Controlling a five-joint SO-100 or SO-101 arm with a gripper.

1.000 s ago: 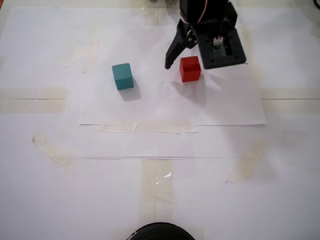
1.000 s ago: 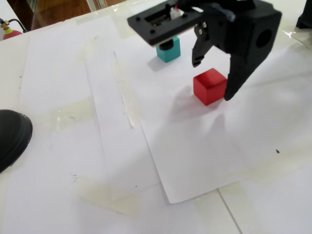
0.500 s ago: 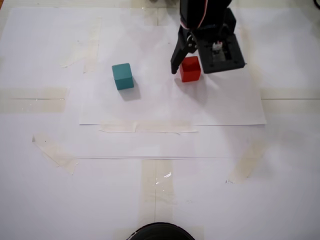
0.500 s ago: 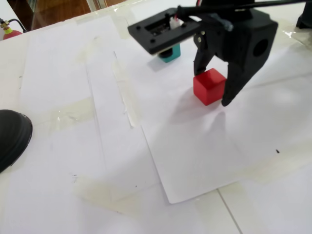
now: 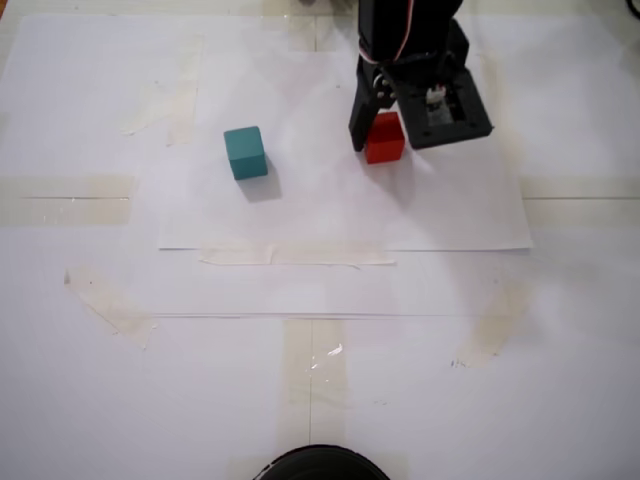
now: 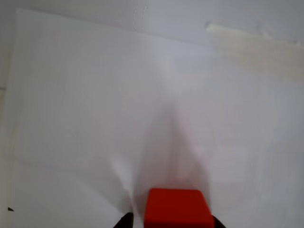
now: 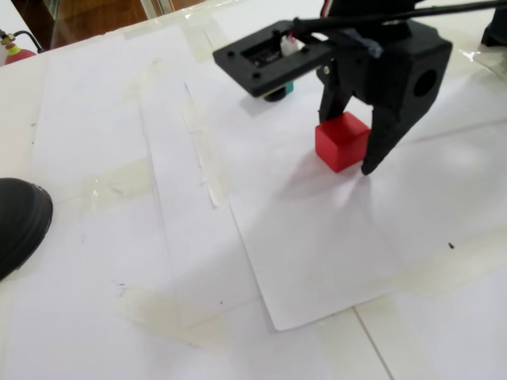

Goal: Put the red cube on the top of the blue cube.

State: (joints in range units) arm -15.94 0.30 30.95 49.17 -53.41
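Observation:
The red cube (image 5: 385, 138) rests on the white paper sheet (image 5: 330, 210), right of centre in a fixed view. My gripper (image 5: 383, 144) straddles it with one black finger on each side and the jaws open. A small gap shows beside the cube in the wrist view (image 6: 176, 209). In another fixed view the gripper (image 7: 348, 146) stands around the cube (image 7: 341, 141) with its tips near the paper. The teal blue cube (image 5: 245, 152) sits alone to the left of the gripper. In that other fixed view only a sliver of it (image 7: 289, 87) shows behind the gripper.
A black round object (image 5: 320, 466) lies at the table's near edge and also shows in another fixed view (image 7: 20, 226). Strips of clear tape (image 5: 110, 315) hold down the overlapping paper sheets. The white table extends on all sides.

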